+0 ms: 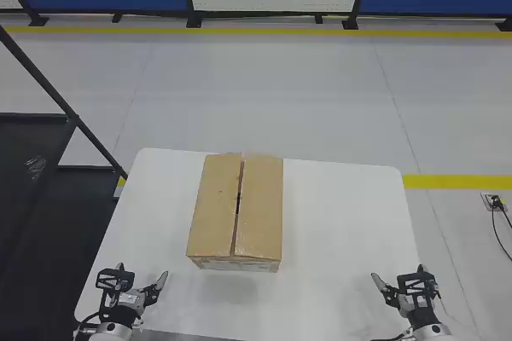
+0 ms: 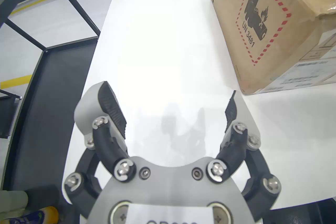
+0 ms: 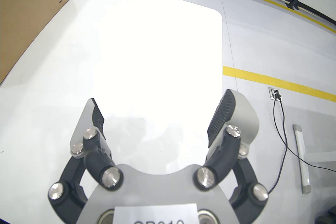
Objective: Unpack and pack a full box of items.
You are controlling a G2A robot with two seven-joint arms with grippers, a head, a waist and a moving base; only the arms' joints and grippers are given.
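Cardboard box (image 1: 258, 205) on table (image 1: 346, 230) — flaps closed.

The rectangular brown cardboard box (image 1: 236, 210) is matt, fibrous paperboard, creased along one top edge. The white rounded worktop (image 1: 341, 247) is smooth and faintly glossy, showing dim reflections. On the left gripper (image 2: 169, 89) and right gripper (image 3: 160, 97), the fingers (image 2: 84, 112) are satin grey metal, their pads (image 2: 113, 109) black ribbed rubber-like material, the links (image 2: 105, 141) matt black plastic
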